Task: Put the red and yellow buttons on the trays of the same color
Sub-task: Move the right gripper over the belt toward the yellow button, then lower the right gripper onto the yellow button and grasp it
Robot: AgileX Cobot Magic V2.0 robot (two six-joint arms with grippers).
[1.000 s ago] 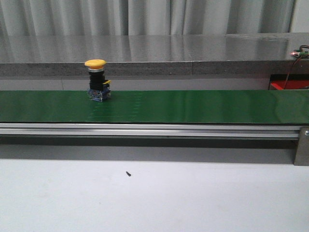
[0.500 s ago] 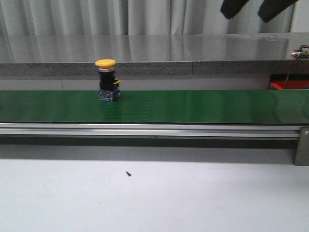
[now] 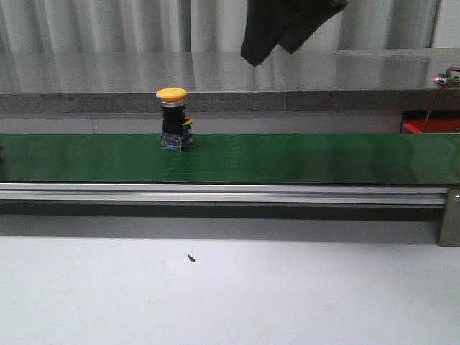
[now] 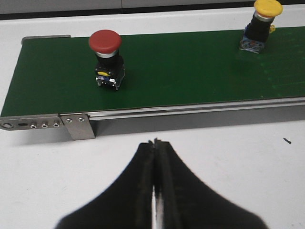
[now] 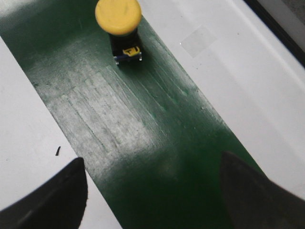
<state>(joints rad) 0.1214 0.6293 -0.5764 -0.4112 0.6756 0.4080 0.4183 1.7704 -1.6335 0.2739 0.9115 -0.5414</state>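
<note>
A yellow button (image 3: 172,119) stands upright on the green belt (image 3: 302,158), left of centre in the front view. The right gripper (image 3: 287,32) hangs above the belt, to the right of that button and apart from it, its fingers (image 5: 47,200) spread wide with nothing between them. The left gripper (image 4: 156,143) is over the white table (image 4: 238,162) just short of the belt, its fingers pressed together and empty. A red button (image 4: 106,59) stands upright near the belt's end.
</note>
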